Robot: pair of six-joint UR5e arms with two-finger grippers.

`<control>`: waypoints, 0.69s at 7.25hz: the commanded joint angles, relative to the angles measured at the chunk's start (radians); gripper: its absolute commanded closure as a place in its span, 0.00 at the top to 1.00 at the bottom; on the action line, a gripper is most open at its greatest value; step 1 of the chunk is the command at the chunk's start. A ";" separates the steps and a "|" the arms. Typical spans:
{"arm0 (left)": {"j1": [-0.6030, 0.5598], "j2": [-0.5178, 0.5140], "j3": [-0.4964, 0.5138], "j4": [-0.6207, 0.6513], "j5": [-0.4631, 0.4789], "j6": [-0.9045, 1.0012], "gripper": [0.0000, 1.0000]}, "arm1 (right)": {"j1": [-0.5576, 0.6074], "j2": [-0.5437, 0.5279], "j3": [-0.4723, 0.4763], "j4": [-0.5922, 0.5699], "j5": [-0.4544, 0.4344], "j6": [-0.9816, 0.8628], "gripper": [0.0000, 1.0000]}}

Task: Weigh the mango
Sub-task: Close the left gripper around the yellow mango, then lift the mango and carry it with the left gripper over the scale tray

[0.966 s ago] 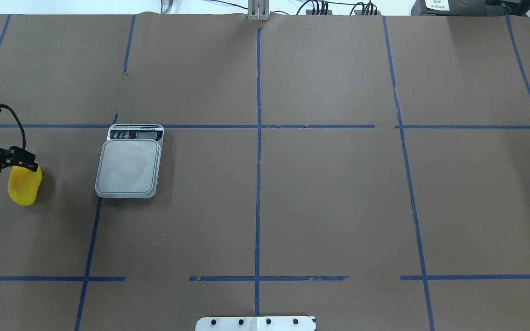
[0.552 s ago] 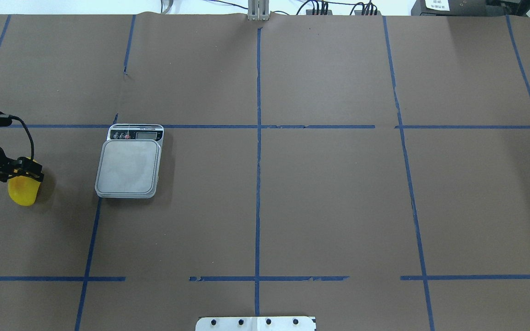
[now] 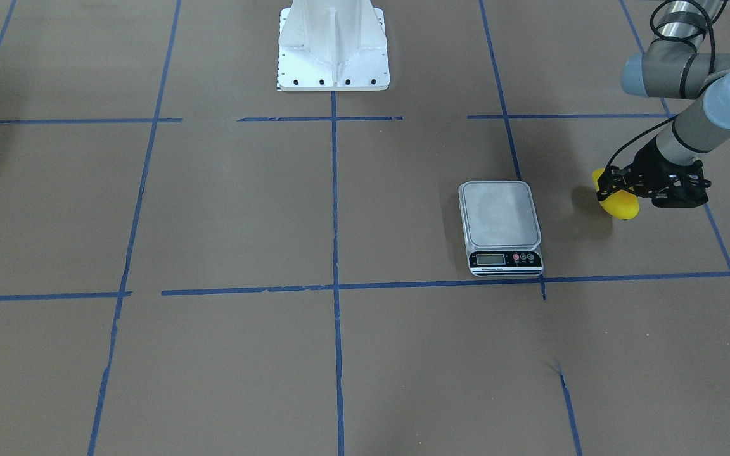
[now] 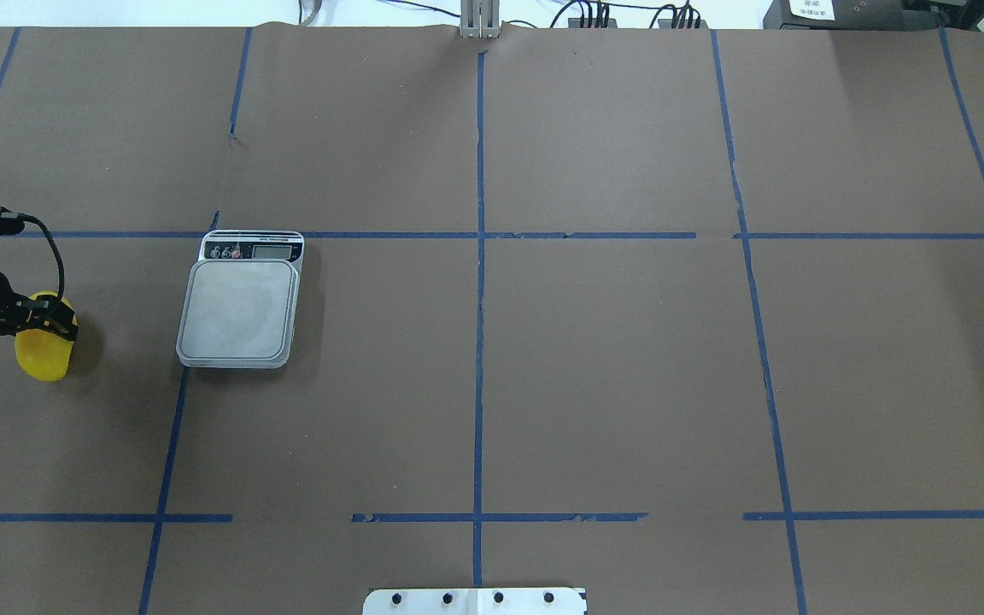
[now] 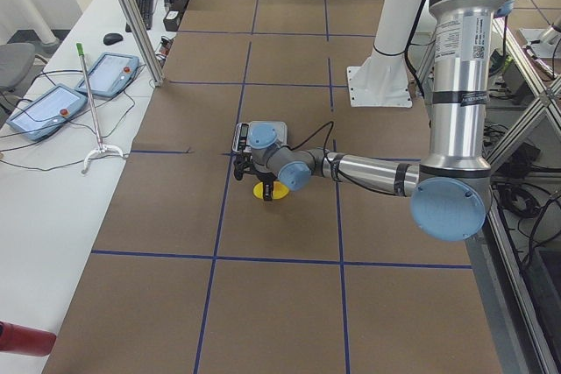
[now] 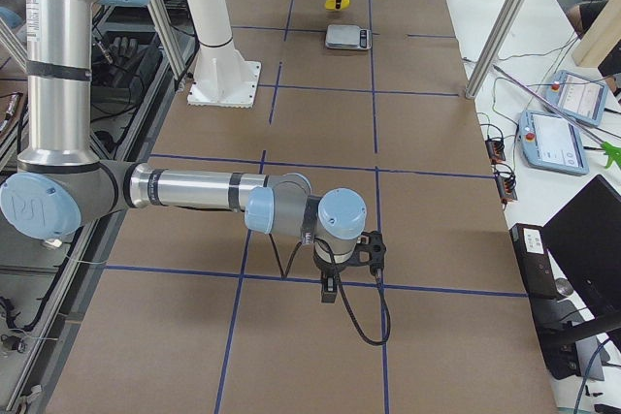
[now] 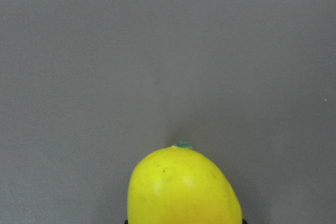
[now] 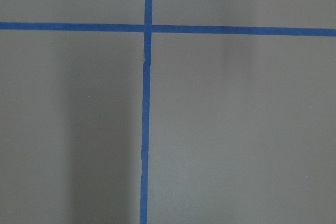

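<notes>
Overhead exterior is showing the left hand [image 4: 43, 323] clamping the mango [image 4: 41, 359] near the scale [image 4: 240, 320] on the brown, blue-taped tabletop [image 4: 612, 367]; the right hand [image 6: 330, 288] is hanging well above the table elsewhere, its opening impossible to tell.

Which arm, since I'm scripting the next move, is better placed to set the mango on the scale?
Left. The left gripper grips the mango, just beside the scale. The right gripper hangs over the table at the opposite end, far from both.
</notes>
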State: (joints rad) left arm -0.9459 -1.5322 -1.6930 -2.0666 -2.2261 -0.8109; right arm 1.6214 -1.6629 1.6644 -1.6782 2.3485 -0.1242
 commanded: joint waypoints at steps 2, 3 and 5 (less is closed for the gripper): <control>-0.113 0.003 -0.265 0.393 -0.053 0.135 0.00 | 0.000 0.000 0.000 0.000 0.000 0.000 1.00; -0.140 -0.141 -0.272 0.560 -0.052 0.147 0.00 | 0.000 0.000 0.000 0.000 0.000 0.000 1.00; -0.122 -0.317 -0.225 0.671 -0.056 0.036 0.00 | 0.000 0.000 0.000 0.002 0.000 0.000 1.00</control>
State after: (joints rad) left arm -1.0712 -1.7495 -1.9437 -1.4592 -2.2784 -0.7066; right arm 1.6214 -1.6628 1.6643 -1.6779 2.3485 -0.1242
